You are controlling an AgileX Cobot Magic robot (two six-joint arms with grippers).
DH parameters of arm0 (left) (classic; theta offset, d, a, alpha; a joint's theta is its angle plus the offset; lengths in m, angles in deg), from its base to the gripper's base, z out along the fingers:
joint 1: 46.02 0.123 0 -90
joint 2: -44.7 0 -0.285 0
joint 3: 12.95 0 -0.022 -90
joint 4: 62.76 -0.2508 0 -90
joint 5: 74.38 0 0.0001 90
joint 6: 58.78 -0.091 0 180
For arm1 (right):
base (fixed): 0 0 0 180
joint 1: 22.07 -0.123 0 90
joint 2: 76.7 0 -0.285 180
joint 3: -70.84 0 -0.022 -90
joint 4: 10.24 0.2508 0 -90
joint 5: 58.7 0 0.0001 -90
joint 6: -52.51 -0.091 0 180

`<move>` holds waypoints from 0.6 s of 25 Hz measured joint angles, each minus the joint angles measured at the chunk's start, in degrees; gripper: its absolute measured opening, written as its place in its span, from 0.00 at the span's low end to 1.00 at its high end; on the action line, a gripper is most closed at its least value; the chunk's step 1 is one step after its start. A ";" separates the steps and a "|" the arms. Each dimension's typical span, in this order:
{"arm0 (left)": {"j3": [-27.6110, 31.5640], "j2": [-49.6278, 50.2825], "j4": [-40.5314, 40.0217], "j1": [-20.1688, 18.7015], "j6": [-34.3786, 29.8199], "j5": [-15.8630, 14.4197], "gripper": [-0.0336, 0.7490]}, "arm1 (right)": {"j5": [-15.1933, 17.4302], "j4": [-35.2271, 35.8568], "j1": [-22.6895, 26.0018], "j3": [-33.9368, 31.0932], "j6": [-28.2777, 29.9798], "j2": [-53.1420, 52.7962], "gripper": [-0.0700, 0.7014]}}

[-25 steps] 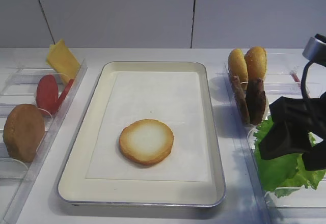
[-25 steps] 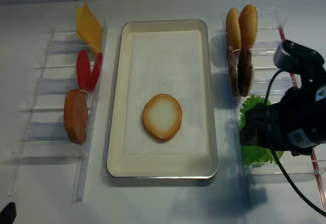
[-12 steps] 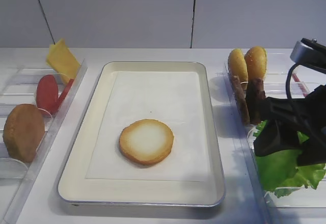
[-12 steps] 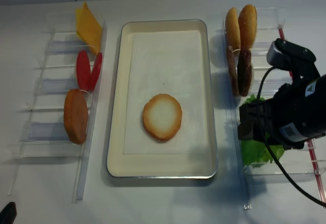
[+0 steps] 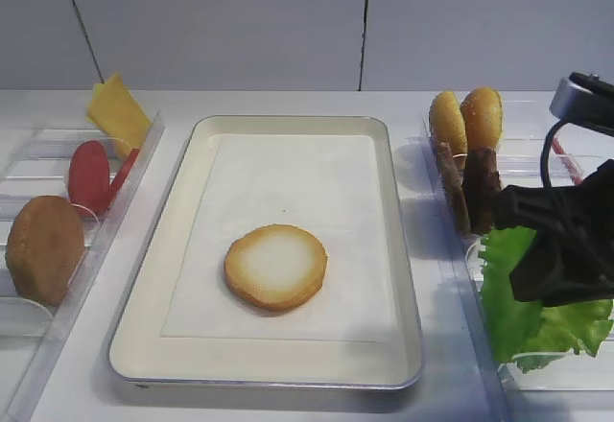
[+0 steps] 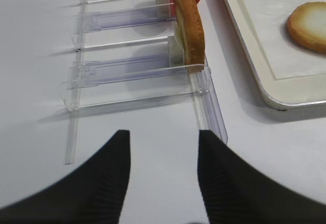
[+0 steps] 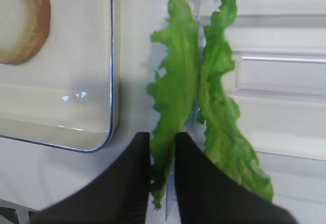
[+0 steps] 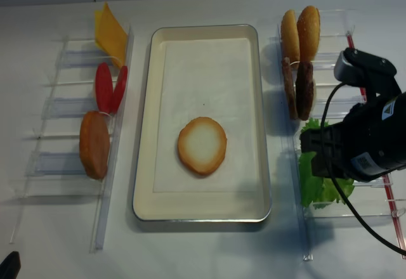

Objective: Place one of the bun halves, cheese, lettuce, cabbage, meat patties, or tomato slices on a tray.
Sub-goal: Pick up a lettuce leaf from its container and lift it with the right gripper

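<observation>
Two green ruffled leaves stand on edge in the clear bin right of the tray. My right gripper is shut on the lower edge of the left one, the lettuce, which also shows under the black arm as a green patch. I cannot tell whether the second leaf is lettuce or cabbage. One bun half lies cut face up on the tray's paper liner. My left gripper is open over bare table near the left rack, holding nothing.
The left rack holds cheese, tomato slices and a bun half on edge. The right rack holds two bun halves and meat patties just behind my right arm. The tray's rim runs close beside the lettuce.
My right gripper dropped into the lettuce bin and its fingers went from wide open to shut on the left leaf. Tray and left side are unchanged.
</observation>
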 joint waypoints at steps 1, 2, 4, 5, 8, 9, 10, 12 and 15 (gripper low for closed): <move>0.00 0.00 0.00 0.00 0.00 0.00 0.42 | 0.46 -0.56 0.00 0.37 -0.23 0.00 0.26; 0.00 0.00 0.00 0.00 0.00 0.00 0.42 | 0.91 -1.56 0.00 0.82 -0.57 0.00 0.22; 0.00 0.00 0.00 0.00 0.00 0.00 0.42 | 2.10 -3.10 0.00 1.83 -0.81 0.00 0.17; 0.00 0.00 0.00 0.00 0.00 0.00 0.42 | 2.50 -3.51 0.00 2.22 -0.99 0.00 0.16; 0.00 0.00 0.00 0.00 0.00 0.00 0.42 | 4.36 -4.67 0.00 4.35 -1.36 0.00 0.16; 0.00 0.00 0.00 0.00 0.00 0.00 0.42 | 5.08 -4.79 0.00 5.03 -1.50 0.00 0.16; 0.00 0.00 0.00 0.00 0.00 0.00 0.42 | 5.75 -4.77 0.00 5.75 -1.59 0.00 0.16; 0.00 0.00 0.00 0.00 0.00 0.00 0.42 | 7.57 -4.77 0.00 7.66 -1.59 -0.25 0.16; 0.00 0.00 0.00 0.00 0.00 0.00 0.42 | 10.15 -4.81 0.00 10.67 -1.63 -1.03 0.16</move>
